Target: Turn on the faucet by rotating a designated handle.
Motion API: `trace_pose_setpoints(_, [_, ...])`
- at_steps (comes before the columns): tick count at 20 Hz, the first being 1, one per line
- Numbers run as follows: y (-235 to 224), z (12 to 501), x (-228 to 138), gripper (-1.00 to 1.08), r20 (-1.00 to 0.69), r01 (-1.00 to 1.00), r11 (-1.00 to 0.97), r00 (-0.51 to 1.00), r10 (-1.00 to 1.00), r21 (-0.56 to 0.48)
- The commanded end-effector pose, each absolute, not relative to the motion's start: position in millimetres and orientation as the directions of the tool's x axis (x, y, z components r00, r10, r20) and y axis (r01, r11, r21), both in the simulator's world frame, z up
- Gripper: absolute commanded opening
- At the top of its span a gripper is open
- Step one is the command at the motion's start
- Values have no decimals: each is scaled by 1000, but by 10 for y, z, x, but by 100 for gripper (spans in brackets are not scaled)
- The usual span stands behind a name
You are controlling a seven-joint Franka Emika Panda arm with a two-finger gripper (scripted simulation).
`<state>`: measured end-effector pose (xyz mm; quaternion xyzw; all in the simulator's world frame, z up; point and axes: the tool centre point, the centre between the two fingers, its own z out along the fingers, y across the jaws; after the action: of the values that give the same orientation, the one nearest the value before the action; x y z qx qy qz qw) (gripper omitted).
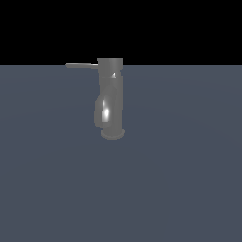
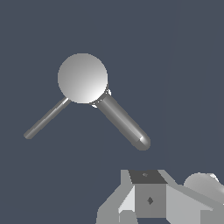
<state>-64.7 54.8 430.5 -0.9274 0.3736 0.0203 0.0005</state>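
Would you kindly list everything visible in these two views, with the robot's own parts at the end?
faucet: one, grey metallic, standing upright on the floor surface near the middle of the exterior view; seen from above in the wrist view as a round top.
handle: one, thin grey bar, sticking out sideways from the faucet's top toward the exterior view's left.
spout: one, shiny grey tube, projecting from the faucet body at an angle to the handle.
floor surface: one, dark blue-grey, under the faucet.
hand: one, grey and white, only partly visible at the wrist view's edge, apart from the faucet; absent from the exterior view.
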Motion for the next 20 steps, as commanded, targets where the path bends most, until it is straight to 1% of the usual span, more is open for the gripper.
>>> trace_pose_setpoints(1, [611, 4241, -513, -100, -36, -733, -680, 679, -733, 14])
trace_pose_setpoints(20, [1144, 3576, 398, -100, -16, -948, -319, 319, -948, 13])
